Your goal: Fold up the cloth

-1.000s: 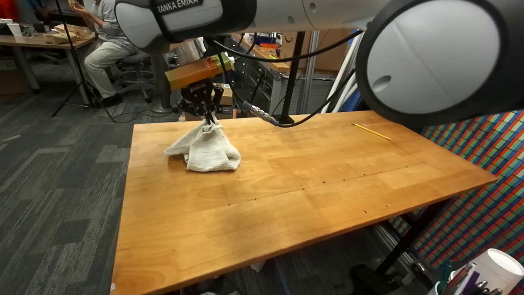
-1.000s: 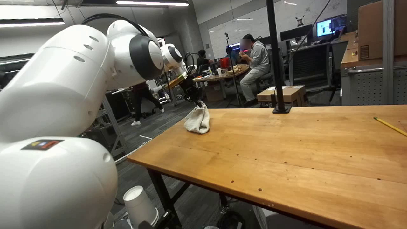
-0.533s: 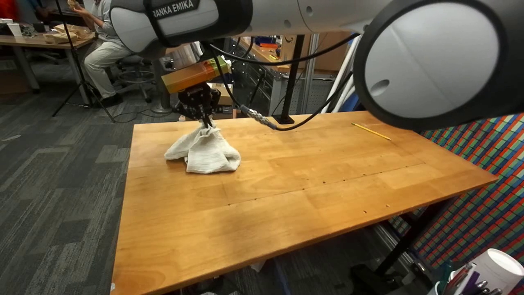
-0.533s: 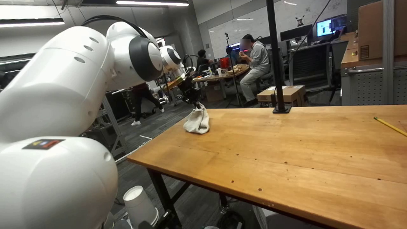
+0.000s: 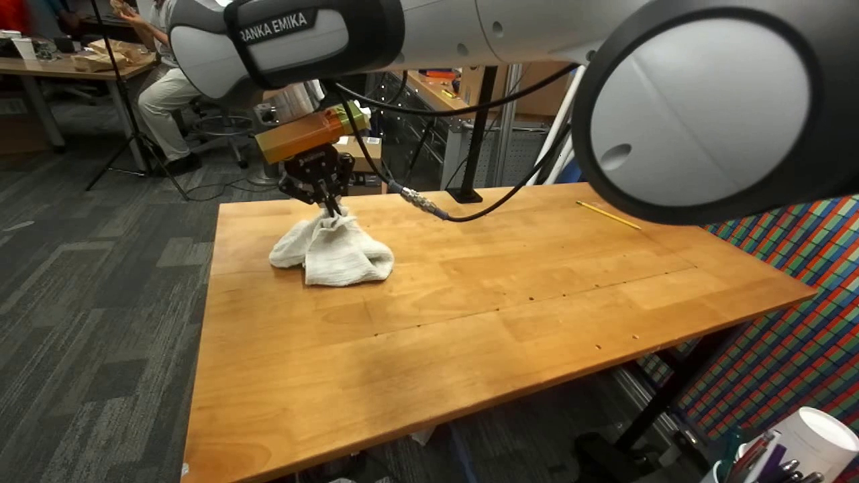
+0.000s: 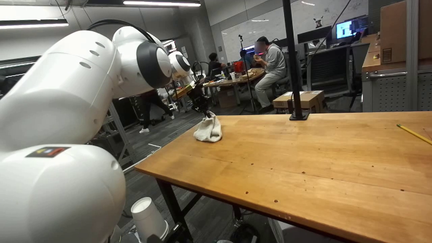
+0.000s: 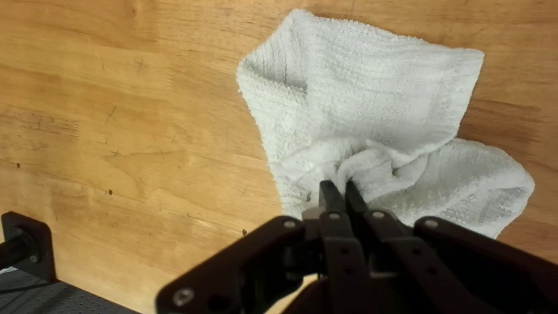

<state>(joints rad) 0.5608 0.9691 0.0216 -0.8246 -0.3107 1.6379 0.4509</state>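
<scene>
The white cloth (image 5: 343, 258) lies bunched near the table's corner, its lower folds resting on the wood and its top drawn up into a peak. It also shows in an exterior view (image 6: 208, 130) and in the wrist view (image 7: 383, 87), where one flat folded part spreads above the fingertips and a looser part lies to the right. My gripper (image 5: 334, 211) is shut on the cloth's peak, pinching a ridge of fabric between the fingertips, as the wrist view shows (image 7: 338, 185). The underside of the cloth and the part beneath the gripper are hidden.
The wooden table (image 5: 470, 322) carries a yellow pencil (image 5: 608, 215) at its far side. A black post (image 6: 297, 84) with a base plate stands on the table's back edge. A cable (image 5: 419, 199) hangs from the arm close above the table.
My gripper has moved lower and slightly to the left in an exterior view, still holding the cloth. The cloth's peak has sunk and its folds slump a little wider on the table.
</scene>
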